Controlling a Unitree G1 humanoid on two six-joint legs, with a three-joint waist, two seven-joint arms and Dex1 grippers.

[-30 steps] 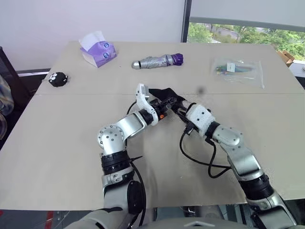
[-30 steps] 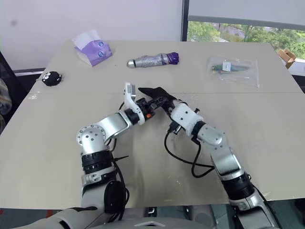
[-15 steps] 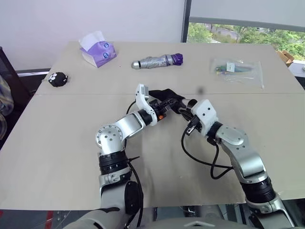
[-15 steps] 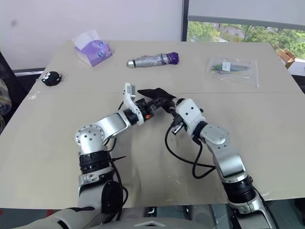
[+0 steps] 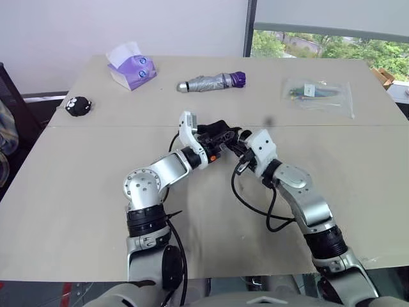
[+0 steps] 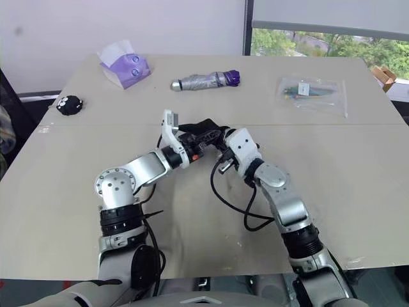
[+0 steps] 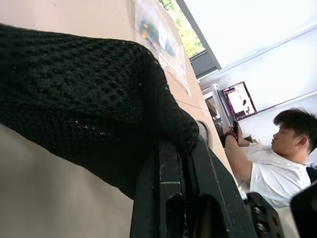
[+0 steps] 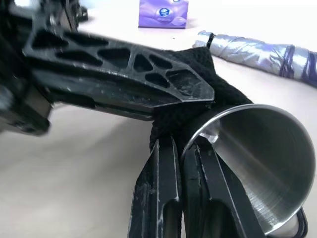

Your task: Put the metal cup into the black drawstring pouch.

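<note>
On beige table (image 5: 77, 192), window (image 5: 332, 45) behind.

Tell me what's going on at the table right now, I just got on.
Both arms meet above the table's middle. The left tool is shut on the edge of the black drawstring pouch, holding it up. The right tool is shut on the rim of the metal cup, pressed against the pouch fabric. From here I cannot tell how far the cup is inside. The folded umbrella, tissue pack and plastic bag lie apart at the far side.
</note>
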